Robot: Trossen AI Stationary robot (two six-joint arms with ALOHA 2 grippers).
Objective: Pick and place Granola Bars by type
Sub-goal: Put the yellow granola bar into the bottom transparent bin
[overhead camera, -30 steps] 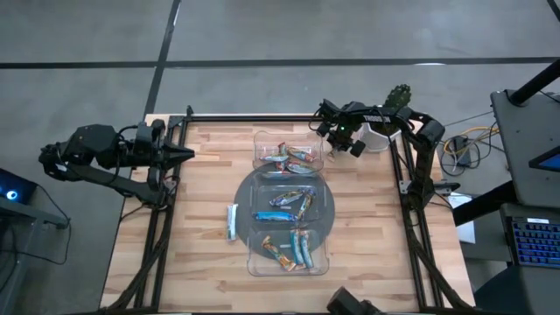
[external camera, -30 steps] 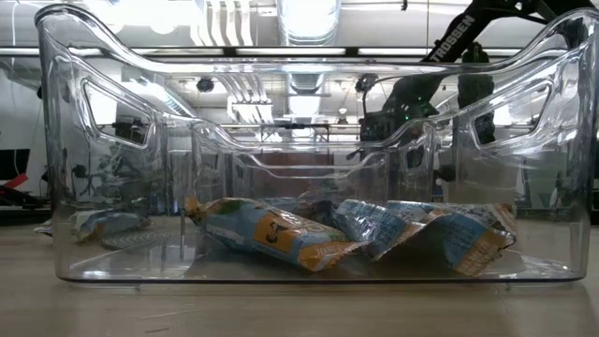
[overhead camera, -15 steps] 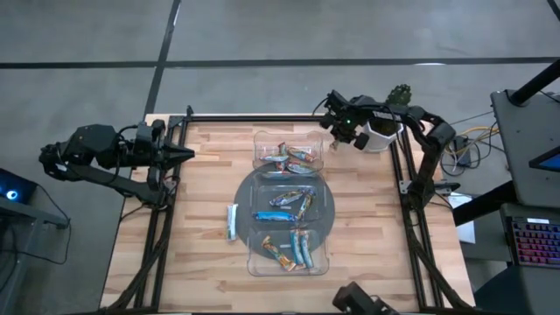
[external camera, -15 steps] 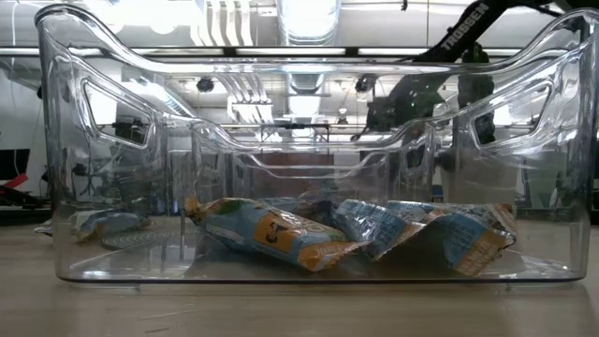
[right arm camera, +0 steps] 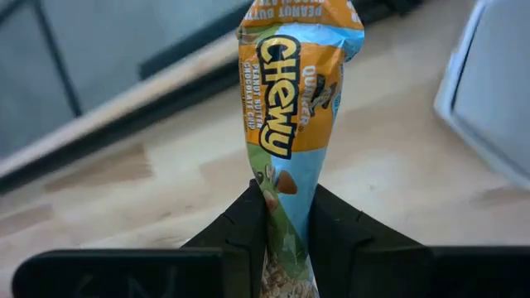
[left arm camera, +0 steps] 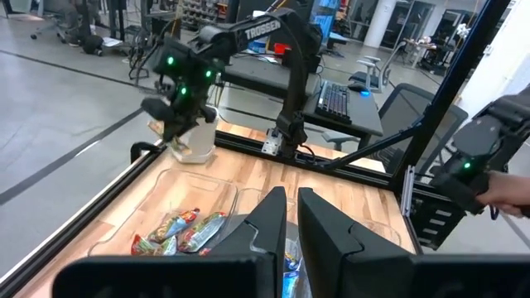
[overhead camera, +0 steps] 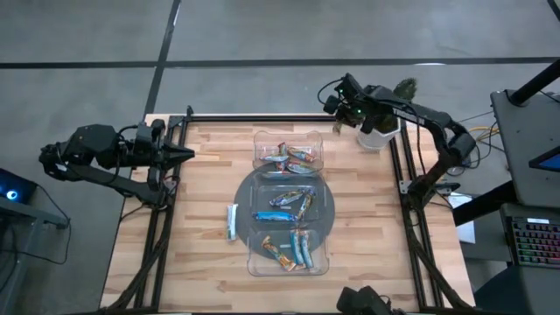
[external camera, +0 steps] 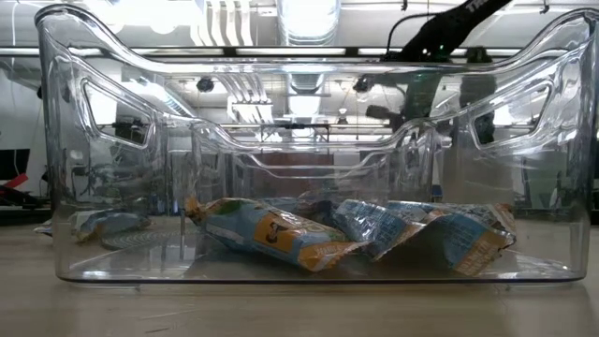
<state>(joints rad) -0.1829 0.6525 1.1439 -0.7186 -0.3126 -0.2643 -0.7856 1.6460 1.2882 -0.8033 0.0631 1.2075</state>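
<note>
My right gripper is over the table's far edge, beside a white pot, shut on an orange and light blue granola bar. My left gripper waits shut at the table's left edge, touching nothing. The clear compartment tray lies mid-table. Dark multicoloured bars lie in its far compartment, blue ones in the round middle, and orange and blue ones in the near compartment. One light blue bar lies flat on the wood left of the tray. My right gripper pinches the granola bar between its two fingers at one end of the wrapper. The rest of the bar sticks out past the fingertips. The bar is lifted clear of the table, hanging below the gripper.
A white pot with a green plant stands at the far right corner, close to my right gripper. Black frame rails run along the table's edges. Bare wood shows to the left and right of the tray. A person's hand shows beyond the table.
My right gripper, still shut on the bar, has risen and moved from beside the tray's far compartment toward the table's far edge. The bar has travelled with it. My left arm has kept still.
</note>
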